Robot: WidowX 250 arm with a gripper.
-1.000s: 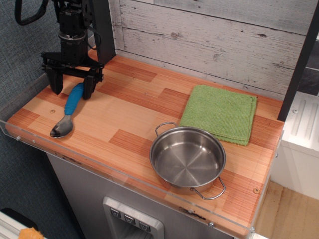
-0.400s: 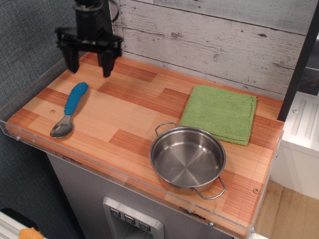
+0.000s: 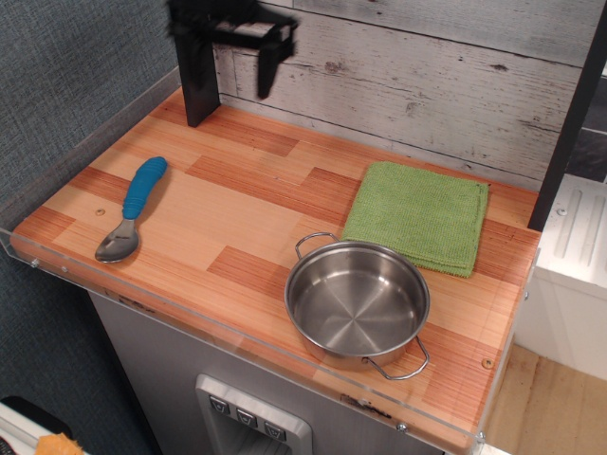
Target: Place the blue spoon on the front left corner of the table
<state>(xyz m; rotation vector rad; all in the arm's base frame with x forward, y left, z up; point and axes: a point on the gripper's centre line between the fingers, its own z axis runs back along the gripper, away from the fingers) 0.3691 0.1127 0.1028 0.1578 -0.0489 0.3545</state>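
1. A short spoon with a thick bright-blue ribbed handle and a silver metal bowl (image 3: 132,210) is lying flat on the plank-patterned wooden tabletop, near the left end, bowl pointing toward the near edge and handle angling away toward the far side.

2. The front left corner of the table (image 3: 38,245), edged by a clear acrylic rim, is sitting just beside the spoon's bowl, with a small screw hole close by.

3. The black robot gripper (image 3: 237,47) is hanging high at the far side against the whitewashed plank wall, well apart from the spoon; its fingers are standing spread and are holding nothing.

4. A round stainless-steel pot with two wire handles (image 3: 358,301) is resting empty near the front edge, right of centre, apart from the spoon.

5. A folded green cloth (image 3: 419,216) is lying behind the pot, toward the far right, just beside the pot's far handle.

6. Judging by how things lie, the placement is looking complete: the spoon is resting free at the target corner and nothing is gripping it. Little appears left beyond the arm keeping clear of the table.
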